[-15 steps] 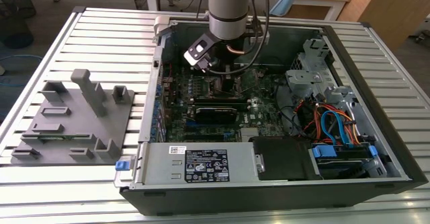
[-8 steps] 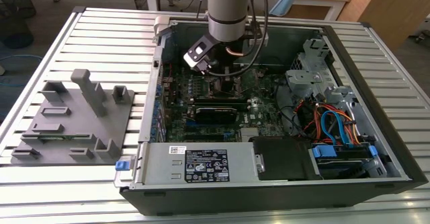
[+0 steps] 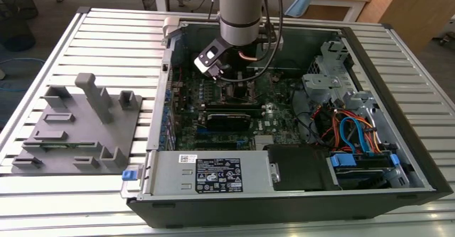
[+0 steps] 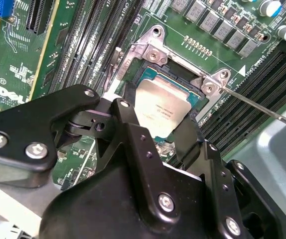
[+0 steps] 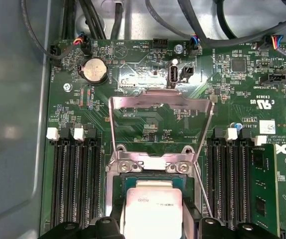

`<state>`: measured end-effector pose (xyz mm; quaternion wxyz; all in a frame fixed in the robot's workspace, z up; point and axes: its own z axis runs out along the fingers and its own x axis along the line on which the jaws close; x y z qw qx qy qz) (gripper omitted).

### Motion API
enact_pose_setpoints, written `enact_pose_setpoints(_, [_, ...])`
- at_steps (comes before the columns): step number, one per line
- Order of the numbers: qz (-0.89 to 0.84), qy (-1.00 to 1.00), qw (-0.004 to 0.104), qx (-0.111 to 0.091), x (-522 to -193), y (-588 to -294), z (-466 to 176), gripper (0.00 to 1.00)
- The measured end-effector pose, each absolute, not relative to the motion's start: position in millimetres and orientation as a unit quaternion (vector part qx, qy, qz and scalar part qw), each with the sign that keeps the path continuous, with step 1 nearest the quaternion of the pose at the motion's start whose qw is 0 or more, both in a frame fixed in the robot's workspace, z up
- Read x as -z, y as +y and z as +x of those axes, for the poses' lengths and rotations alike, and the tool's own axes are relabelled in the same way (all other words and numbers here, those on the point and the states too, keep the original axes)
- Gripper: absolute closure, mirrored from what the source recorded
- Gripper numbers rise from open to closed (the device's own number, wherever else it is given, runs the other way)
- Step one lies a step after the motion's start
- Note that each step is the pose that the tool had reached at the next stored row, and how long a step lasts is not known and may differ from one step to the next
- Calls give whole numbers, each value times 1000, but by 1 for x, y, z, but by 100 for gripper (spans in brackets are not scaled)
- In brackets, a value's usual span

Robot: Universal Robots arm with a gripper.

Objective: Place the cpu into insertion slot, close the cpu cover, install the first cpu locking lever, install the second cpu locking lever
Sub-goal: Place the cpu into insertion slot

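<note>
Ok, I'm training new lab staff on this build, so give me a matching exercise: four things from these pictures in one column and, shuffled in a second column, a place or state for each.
Things:
1. cpu
2. cpu cover
3. locking lever
4. grey fixture plate

Places or states:
A. swung up, open
B. on the table, outside the computer case
C. silver top up, at the insertion slot
D. thin rod sticking out free, unlatched

Pairs: 1-C, 2-A, 3-D, 4-B.
</note>
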<state>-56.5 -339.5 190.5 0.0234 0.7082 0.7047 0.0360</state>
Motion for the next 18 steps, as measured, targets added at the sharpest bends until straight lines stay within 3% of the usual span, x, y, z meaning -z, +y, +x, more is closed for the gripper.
enact_pose_setpoints(12, [708, 705, 23, -37, -190, -339, -56, 45])
enact_pose_setpoints(13, [708, 705, 23, -36, -190, -339, -56, 39])
enact_pose_setpoints(18, [708, 705, 23, -36, -190, -339, -56, 39])
